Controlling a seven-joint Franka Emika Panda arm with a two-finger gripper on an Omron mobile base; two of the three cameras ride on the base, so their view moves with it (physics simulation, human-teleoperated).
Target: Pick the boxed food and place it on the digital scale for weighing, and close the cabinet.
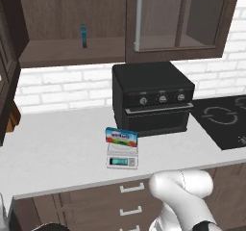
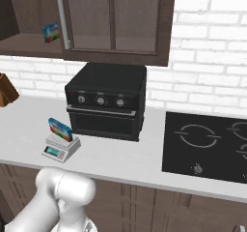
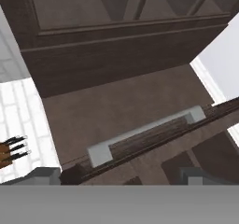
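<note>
The light blue boxed food (image 1: 121, 137) (image 2: 60, 129) stands on edge on the digital scale (image 1: 122, 160) (image 2: 58, 151), which sits on the counter in front of the oven with its teal display lit. The cabinet (image 1: 72, 52) (image 2: 116, 57) hangs above. Its left door (image 1: 7, 81) is swung open at the far left and its right door is shut. In the hand view my gripper (image 3: 123, 177) is open, both tips (image 3: 44, 175) low in the picture, close to the open door's edge and its silver bar handle (image 3: 144, 134). Nothing is between the fingers.
A black toaster oven (image 1: 151, 97) (image 2: 106, 100) stands behind the scale. A black cooktop (image 1: 221, 119) (image 2: 207, 144) lies to the right. A knife block (image 1: 14, 117) (image 2: 5, 93) (image 3: 9, 153) sits at the left. A thin dark-blue item (image 1: 84, 36) stands on the cabinet shelf.
</note>
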